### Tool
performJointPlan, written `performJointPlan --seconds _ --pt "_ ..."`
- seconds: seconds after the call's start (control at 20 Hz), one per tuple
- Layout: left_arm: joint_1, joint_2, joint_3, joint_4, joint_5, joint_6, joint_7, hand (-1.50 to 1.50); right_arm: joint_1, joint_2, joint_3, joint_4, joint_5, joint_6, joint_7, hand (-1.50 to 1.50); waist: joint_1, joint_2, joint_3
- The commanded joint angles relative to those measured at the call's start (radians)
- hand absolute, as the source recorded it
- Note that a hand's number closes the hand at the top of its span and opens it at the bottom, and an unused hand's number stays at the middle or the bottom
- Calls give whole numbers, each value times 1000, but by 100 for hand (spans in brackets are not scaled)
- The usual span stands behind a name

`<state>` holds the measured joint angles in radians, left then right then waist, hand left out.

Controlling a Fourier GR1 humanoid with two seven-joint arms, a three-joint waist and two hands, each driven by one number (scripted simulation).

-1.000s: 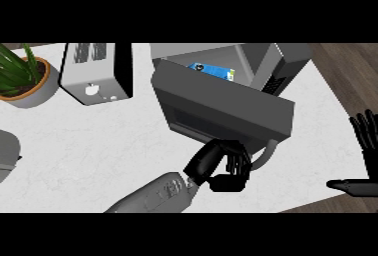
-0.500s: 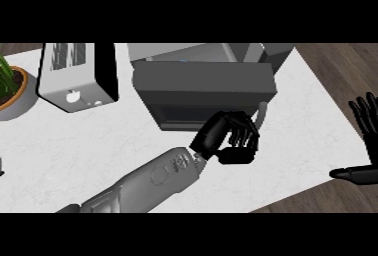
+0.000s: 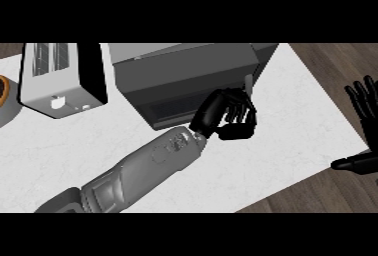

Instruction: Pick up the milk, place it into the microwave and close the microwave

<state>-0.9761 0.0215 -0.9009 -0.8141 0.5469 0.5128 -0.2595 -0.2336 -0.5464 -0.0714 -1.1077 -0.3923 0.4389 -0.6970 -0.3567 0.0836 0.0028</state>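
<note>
one second ago the door of the grey box-shaped microwave [image 3: 188, 77] stood wide open toward the near side, and a small blue and white milk carton could be seen inside the cavity; half a second ago the door was already swung most of the way up. now the dark glass door [image 3: 181, 105] is still slightly ajar, so i judge it almost closed. the milk carton is not visible now; from the earlier view i judge it is inside, behind the door. the left hand [image 3: 225, 116], black at the end of a grey forearm, has followed the door and is now at the right near corner of the microwave, with its fingers curled and holding nothing that i can see; whether they touch the door i cannot tell. the right hand [image 3: 362, 107] rests open at the right edge of the view, fingers up, above the brown wooden floor [image 3: 325, 65] past the white marble table [image 3: 88, 145]. to the left of the microwave stands a silver toaster [image 3: 59, 80]. in my judgement the task is nearly finished, and only a last small push may be needed.
</note>
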Motion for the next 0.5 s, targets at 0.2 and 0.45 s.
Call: performJointPlan --seconds 0.2,0.45 --pt "-117 -20 36 50 47 16 -18 150 -54 -25 21 -34 -44 106 9 -150 -42 18 4" --pt "-170 -21 60 78 80 20 -22 150 -73 -24 53 -65 -77 153 47 -150 -58 27 6"
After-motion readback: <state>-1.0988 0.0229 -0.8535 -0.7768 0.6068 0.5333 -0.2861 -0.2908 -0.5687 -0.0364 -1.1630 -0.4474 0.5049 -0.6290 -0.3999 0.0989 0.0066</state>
